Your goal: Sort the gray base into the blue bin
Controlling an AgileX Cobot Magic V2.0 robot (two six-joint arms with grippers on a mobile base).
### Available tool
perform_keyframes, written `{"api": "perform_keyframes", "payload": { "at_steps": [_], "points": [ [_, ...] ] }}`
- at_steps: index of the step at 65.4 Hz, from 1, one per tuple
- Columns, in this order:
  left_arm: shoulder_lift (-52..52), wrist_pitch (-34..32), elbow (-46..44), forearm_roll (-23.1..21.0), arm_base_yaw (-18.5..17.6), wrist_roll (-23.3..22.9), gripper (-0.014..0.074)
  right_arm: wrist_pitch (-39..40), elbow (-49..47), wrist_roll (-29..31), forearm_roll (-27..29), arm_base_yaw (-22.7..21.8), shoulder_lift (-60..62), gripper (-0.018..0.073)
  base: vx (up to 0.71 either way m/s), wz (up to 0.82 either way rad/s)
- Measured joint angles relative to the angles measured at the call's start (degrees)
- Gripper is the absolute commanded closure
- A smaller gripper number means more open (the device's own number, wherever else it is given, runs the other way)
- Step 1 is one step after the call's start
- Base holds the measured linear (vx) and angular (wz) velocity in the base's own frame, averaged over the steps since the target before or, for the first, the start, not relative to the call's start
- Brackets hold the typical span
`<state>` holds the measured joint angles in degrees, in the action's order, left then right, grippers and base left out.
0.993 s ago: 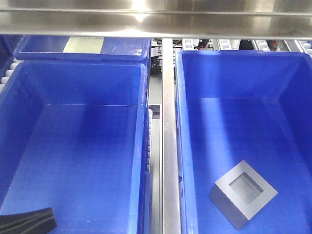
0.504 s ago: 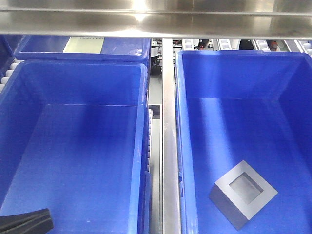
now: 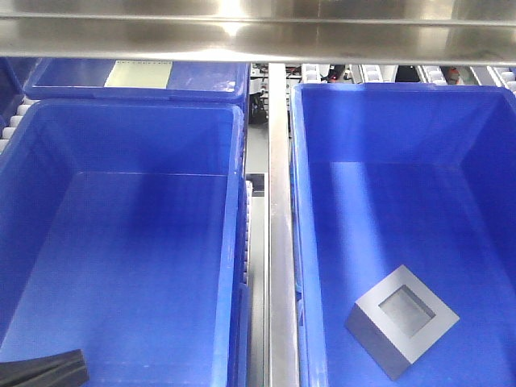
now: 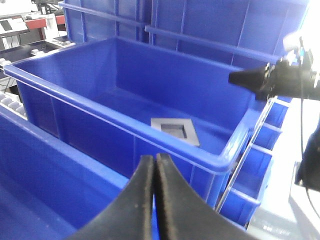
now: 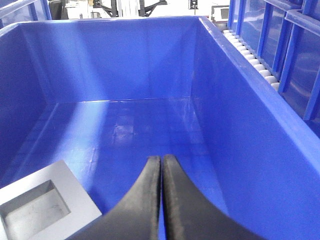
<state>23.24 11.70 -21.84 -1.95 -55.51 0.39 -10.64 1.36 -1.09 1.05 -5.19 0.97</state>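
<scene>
The gray base (image 3: 401,321) lies on the floor of the right-hand blue bin (image 3: 387,129), near its front, recess facing up. My right gripper (image 5: 161,159) is shut and empty above that bin's front end, with the base (image 5: 45,207) just to its lower left and apart from it. My left gripper (image 4: 153,157) is also shut and empty, outside the bin (image 4: 175,70) and looking over its rim at the base (image 4: 175,131). In the front view only the left gripper's black tip (image 3: 44,371) shows, at the bottom left corner. The right arm (image 4: 290,80) hangs over the bin's end.
A second blue bin (image 3: 121,242) stands on the left, parted from the right one by a metal rail (image 3: 278,242). A steel shelf (image 3: 258,36) spans the top. Behind is another blue bin (image 3: 201,81) holding a pale sheet (image 3: 139,74). Conveyor rollers (image 5: 250,52) run beside the right bin.
The left gripper's tip has slid lower and further out of the front view's bottom left corner. The gray base has stayed in place.
</scene>
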Motion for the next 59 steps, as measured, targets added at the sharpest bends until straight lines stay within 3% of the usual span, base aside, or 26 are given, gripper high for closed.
{"api": "perform_keyframes", "payload": {
  "at_steps": [13, 22, 27, 39, 47, 59],
  "points": [
    [-1.26, 0.79, 0.0, 0.0, 0.28, 0.72, 0.0604, -0.04, 0.0, 0.0, 0.0, 0.0, 0.0, 0.0564, 0.0, 0.0],
    [-7.73, 2.61, 0.0, 0.0, 5.33, 0.72, 0.0604, -0.04, 0.0, 0.0, 0.0, 0.0, 0.0, 0.0564, 0.0, 0.0],
    [-12.54, 4.72, 0.0, 0.0, 11.29, 0.72, 0.0604, -0.04, 0.0, 0.0, 0.0, 0.0, 0.0, 0.0564, 0.0, 0.0],
    [-22.75, 11.41, 0.16, 0.88, 29.52, 0.72, 0.0604, -0.04, 0.0, 0.0, 0.0, 0.0, 0.0, 0.0564, 0.0, 0.0],
    [-24.16, 10.7, 2.26, 2.84, 41.96, 0.72, 0.0604, -0.04, 0.0, 0.0, 0.0, 0.0, 0.0, 0.0564, 0.0, 0.0],
    [-24.16, 5.52, 7.4, 3.45, 53.55, 0.72, 0.0604, -0.04, 0.0, 0.0, 0.0, 0.0, 0.0, 0.0564, 0.0, 0.0]
  ]
}}
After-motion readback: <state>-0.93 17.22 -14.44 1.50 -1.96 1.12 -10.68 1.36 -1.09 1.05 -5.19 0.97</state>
